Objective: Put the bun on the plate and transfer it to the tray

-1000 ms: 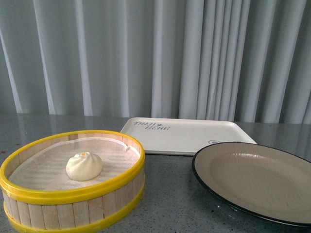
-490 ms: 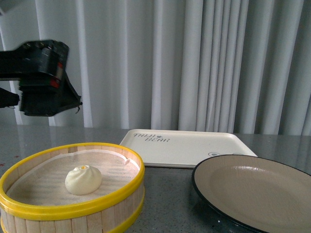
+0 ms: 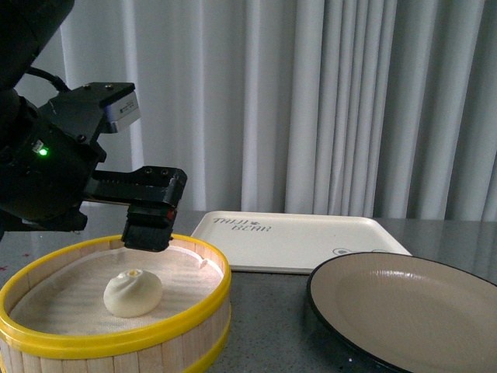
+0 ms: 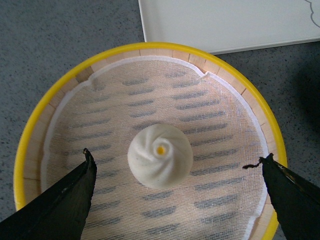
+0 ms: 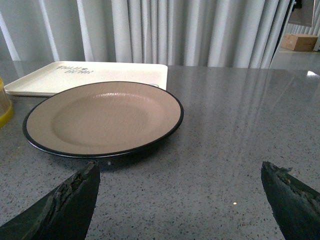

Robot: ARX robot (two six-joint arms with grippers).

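Your front view sits low over the bench point(image 3: 272, 311), facing the curtain point(image 3: 311, 93), your left wrist view looks straight down, close, into the steamer basket point(image 4: 150, 47), your right wrist view skims low toward the plate point(image 5: 102, 117), all three share the tray point(image 5: 100, 72).

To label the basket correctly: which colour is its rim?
Bright yellow. The steamer basket rim shows best in the left wrist view.

Bun point(image 3: 133, 294) lies in the steamer basket point(image 3: 116, 336), at the left of the surface point(image 3: 272, 326). Plate point(image 3: 411, 311) rests at the right, apart from the basket. Tray point(image 3: 311, 233) lies behind both, near the plate's far rim. Curtain point(image 3: 311, 93) hangs behind everything.
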